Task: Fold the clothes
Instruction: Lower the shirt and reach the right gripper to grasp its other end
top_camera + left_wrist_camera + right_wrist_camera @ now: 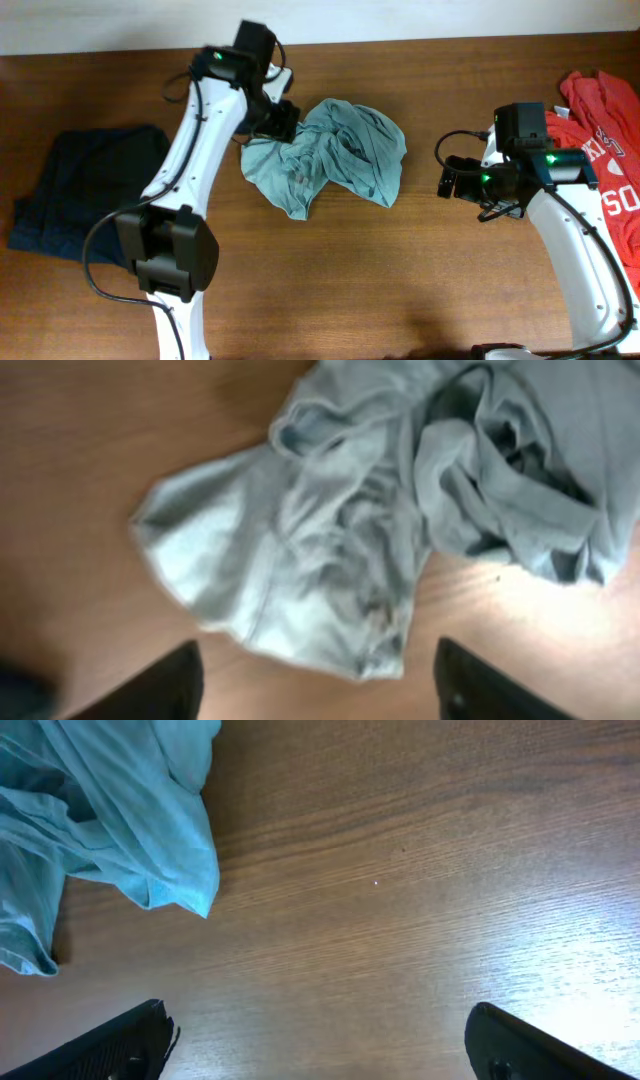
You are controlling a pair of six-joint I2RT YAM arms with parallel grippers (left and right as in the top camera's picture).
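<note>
The clothes, a pale teal T-shirt (330, 155), lie crumpled in a heap on the wooden table, back of centre. My left gripper (283, 122) hovers at the heap's upper left edge. In the left wrist view its jaws (315, 685) stand open over bare wood, with the shirt's hem (330, 530) just beyond the fingertips and nothing between them. Well to the right of the heap, my right gripper (447, 178) is wide open above bare table. In the right wrist view (320, 1045) a corner of the shirt (120, 810) shows at upper left, apart from the fingers.
A dark navy garment (85, 190) lies bunched at the table's left edge. At the far right edge, behind my right arm, lies a red T-shirt with white lettering (605, 130). Bare wood (400, 280) spans the front.
</note>
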